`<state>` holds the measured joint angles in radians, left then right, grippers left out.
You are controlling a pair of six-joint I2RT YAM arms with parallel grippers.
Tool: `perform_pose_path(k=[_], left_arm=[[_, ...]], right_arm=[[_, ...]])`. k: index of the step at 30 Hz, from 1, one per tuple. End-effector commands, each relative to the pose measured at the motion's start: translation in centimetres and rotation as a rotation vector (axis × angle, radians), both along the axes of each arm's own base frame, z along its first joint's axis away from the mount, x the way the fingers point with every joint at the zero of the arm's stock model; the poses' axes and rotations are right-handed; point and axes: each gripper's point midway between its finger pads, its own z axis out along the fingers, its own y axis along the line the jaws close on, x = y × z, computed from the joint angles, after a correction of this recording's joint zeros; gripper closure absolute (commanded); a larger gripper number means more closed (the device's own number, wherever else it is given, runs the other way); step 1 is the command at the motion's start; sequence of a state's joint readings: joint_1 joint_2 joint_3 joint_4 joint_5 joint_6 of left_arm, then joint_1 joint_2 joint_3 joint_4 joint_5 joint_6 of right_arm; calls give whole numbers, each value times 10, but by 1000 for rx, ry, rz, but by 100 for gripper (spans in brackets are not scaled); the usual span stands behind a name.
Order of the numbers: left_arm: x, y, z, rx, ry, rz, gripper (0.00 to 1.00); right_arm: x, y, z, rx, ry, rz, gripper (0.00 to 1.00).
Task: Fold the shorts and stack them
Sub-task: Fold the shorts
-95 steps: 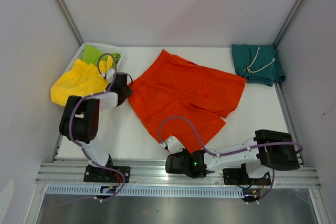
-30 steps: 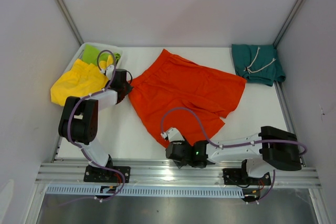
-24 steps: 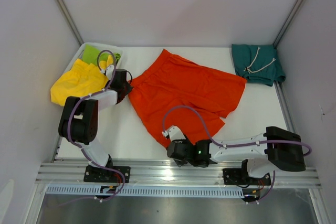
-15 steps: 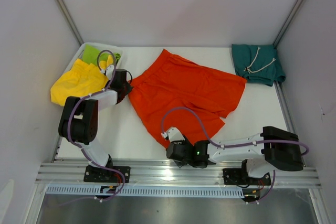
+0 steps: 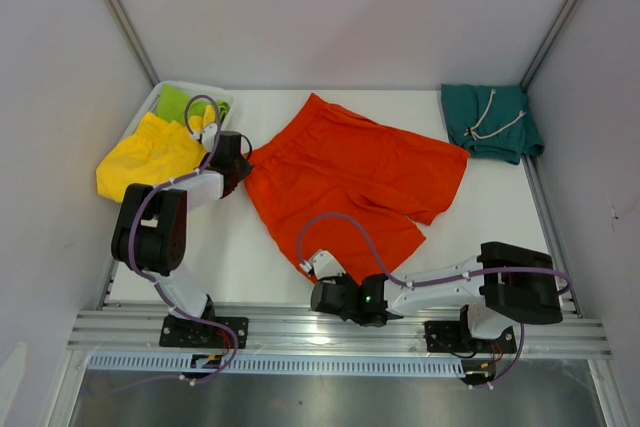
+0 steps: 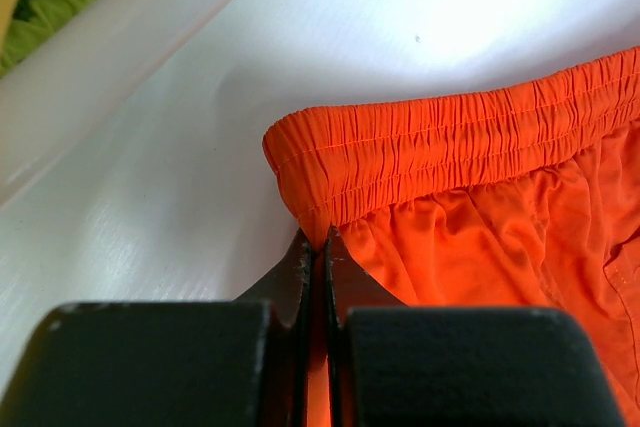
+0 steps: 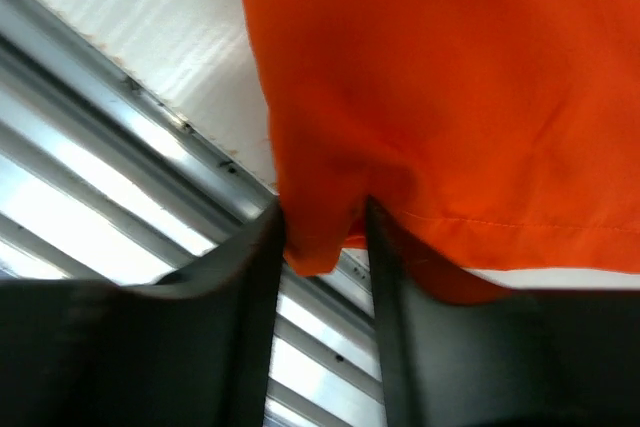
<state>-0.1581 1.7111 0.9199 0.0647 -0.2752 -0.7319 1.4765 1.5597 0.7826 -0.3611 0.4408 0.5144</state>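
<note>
From above, I see the orange shorts (image 5: 350, 182) spread out in the middle of the white surface (image 5: 250, 247). The teal shorts (image 5: 490, 122) sit folded in the far right corner.

My left wrist camera shows the left end effector (image 6: 318, 247) squeezed tight on the waistband corner.

My right wrist camera shows the right end effector (image 7: 322, 232) closing on a fold of the near hem, above the metal rail (image 7: 120, 147).

Plain bright orange cloth shorts (image 5: 350, 177) are lying unpatterned against the white table top (image 5: 250, 247). A folded teal cloth pair (image 5: 510, 142) is showing white drawstrings (image 5: 500, 127). Yellow cloth shorts (image 5: 145, 155) and a lime-green cloth pair (image 5: 180, 102) are appearing equally plain. Pale grey walls (image 5: 350, 17) are framing the scene.
</note>
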Motion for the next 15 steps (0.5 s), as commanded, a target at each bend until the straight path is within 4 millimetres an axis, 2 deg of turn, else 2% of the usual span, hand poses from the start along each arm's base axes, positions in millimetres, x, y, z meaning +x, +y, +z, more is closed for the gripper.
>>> perform_pose_path(k=[1,4,6,10,12,15], left_arm=[[18,-1,34,-9,-94,-13,100],[18,-1,33,-7,-91,-14,100],[19,-1,34,-7,-92,-14,100],[22,-2,35,-7,-89,-17,100],[22,-2,36,-5,-87,-18,100],[22,-2,42,-3,-96,-20,100]], right_arm=[[-8,1,-16,-20,35,4,69],[-9,5,-7,3,20,7,85],[-10,9,0,15,10,15,90],[-24,18,21,45,-7,76,100],[-32,22,29,60,-5,115,100],[-56,35,46,117,12,204,100]])
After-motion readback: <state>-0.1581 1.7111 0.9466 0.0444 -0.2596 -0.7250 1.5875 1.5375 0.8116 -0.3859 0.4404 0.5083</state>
